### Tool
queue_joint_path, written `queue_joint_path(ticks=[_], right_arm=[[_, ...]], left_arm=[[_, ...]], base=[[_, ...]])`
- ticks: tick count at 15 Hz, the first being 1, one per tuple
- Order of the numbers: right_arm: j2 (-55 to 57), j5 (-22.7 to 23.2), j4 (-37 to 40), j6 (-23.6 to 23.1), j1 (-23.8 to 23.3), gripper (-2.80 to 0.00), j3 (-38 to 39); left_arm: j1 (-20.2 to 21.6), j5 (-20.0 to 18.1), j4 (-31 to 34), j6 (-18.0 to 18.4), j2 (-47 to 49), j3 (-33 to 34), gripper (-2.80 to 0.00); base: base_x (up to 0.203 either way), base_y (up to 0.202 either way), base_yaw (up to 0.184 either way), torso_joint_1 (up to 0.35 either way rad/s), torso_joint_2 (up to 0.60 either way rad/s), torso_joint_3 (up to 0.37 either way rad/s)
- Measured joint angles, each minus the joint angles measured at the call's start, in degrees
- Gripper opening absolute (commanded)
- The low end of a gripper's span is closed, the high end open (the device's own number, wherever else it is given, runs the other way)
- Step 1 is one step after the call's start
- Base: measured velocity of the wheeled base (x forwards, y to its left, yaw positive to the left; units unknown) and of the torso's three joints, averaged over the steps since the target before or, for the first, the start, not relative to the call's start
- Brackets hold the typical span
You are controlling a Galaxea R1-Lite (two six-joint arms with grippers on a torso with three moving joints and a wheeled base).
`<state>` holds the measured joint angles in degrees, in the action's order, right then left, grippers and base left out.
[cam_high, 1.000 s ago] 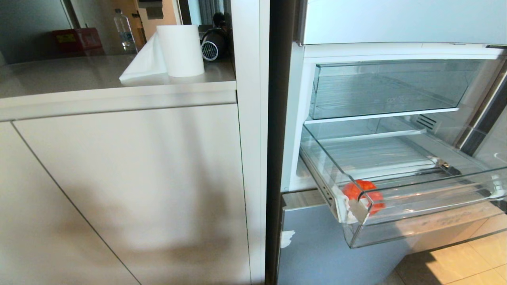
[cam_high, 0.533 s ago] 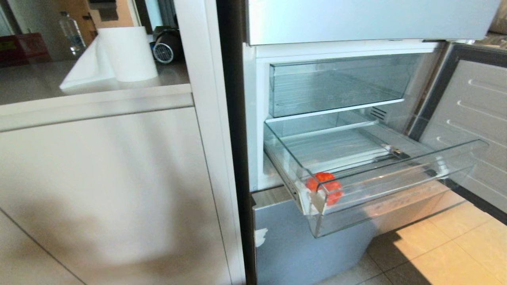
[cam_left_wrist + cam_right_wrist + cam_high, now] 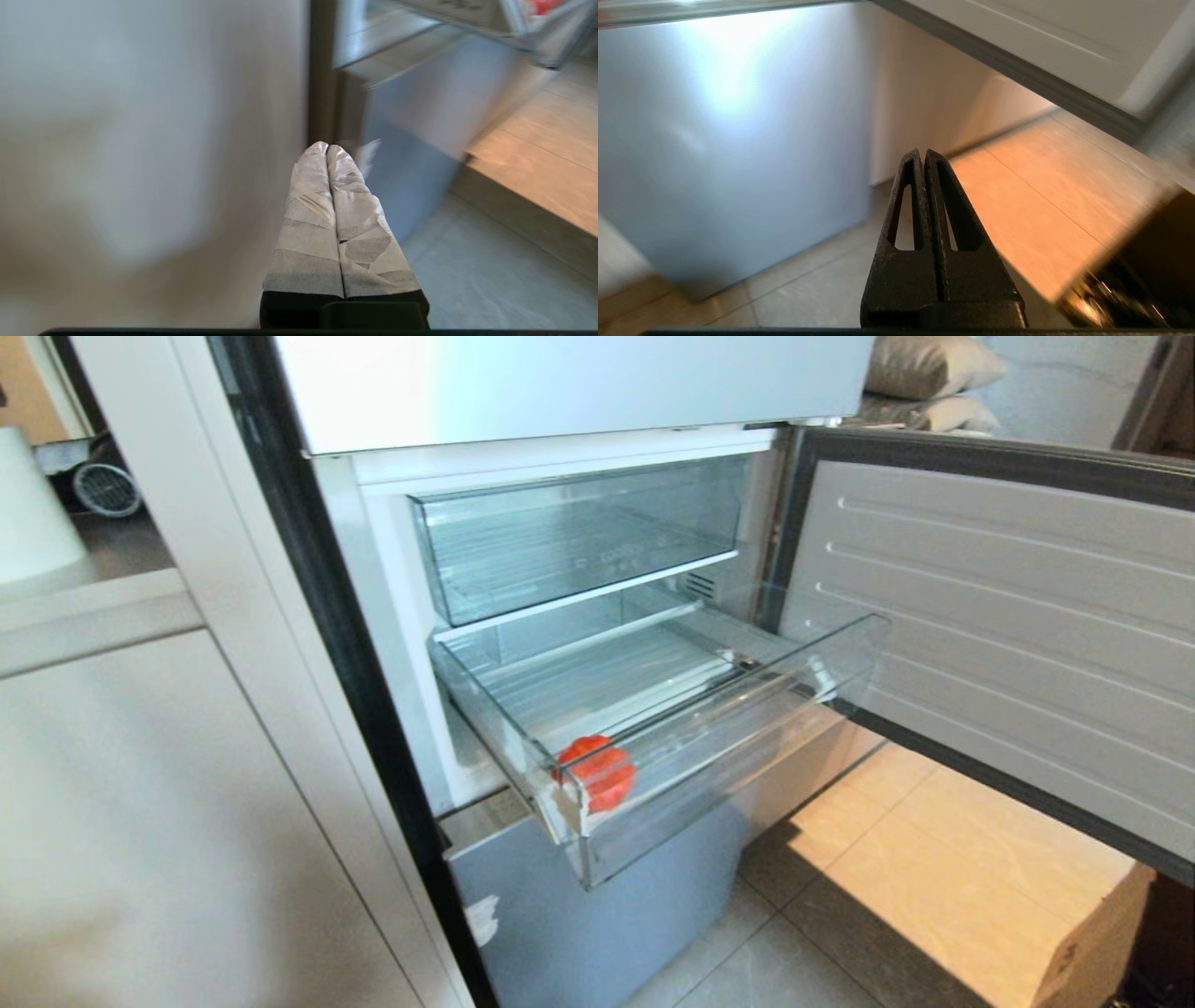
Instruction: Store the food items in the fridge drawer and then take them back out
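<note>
The fridge drawer (image 3: 709, 747), a clear bin on metal rails with whitish tape on its front left corner, stands pulled out of the open fridge. One red-orange food item (image 3: 597, 771) lies inside it at that front left corner. Neither arm shows in the head view. My left gripper (image 3: 326, 147), its fingers wrapped in pale tape, is shut and empty, low down before the cabinet side and the grey lower fridge front (image 3: 420, 140). My right gripper (image 3: 921, 153), black, is shut and empty, over the floor tiles below the drawer.
A second clear bin (image 3: 579, 537) sits pushed in above the drawer. The open fridge door (image 3: 1008, 635) stands at the right. A beige cabinet (image 3: 140, 821) with a counter flanks the fridge on the left. A cardboard box (image 3: 1092, 943) sits on the floor at the lower right.
The whole head view has swung rightwards: cabinet and paper roll slid off to the left, fridge drawer moved toward the middle, and the open door came into view. The food item stays put.
</note>
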<state>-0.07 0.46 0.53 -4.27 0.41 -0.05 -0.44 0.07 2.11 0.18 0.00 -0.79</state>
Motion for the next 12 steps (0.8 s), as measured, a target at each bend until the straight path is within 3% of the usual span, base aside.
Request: queue_joint_path(ticks=[3, 8, 10, 12], right_arm=[[0.00, -0.08, -0.09, 0.36, -0.01, -2.80, 0.02], [0.47, -1.09, -0.25, -0.97, -0.26, -2.80, -3.73], [4.25, -4.53, 0.13, 1.20, -0.64, -2.80, -9.05], [11.72, -8.58, 0.16, 5.22, -3.96, -2.80, -13.96]], left_arm=[[0.00, 0.00, 0.00, 0.00, 0.00, 0.00, -2.80], [0.00, 0.00, 0.00, 0.00, 0.00, 0.00, -2.80], [0.00, 0.00, 0.00, 0.00, 0.00, 0.00, -2.80], [0.00, 0.00, 0.00, 0.00, 0.00, 0.00, -2.80]], base=[[0.004, 0.008, -0.118, 0.004, 0.00, 0.000], [0.000, 0.000, 0.000, 0.000, 0.00, 0.000], [0.000, 0.000, 0.000, 0.000, 0.00, 0.000], [0.000, 0.000, 0.000, 0.000, 0.00, 0.000]])
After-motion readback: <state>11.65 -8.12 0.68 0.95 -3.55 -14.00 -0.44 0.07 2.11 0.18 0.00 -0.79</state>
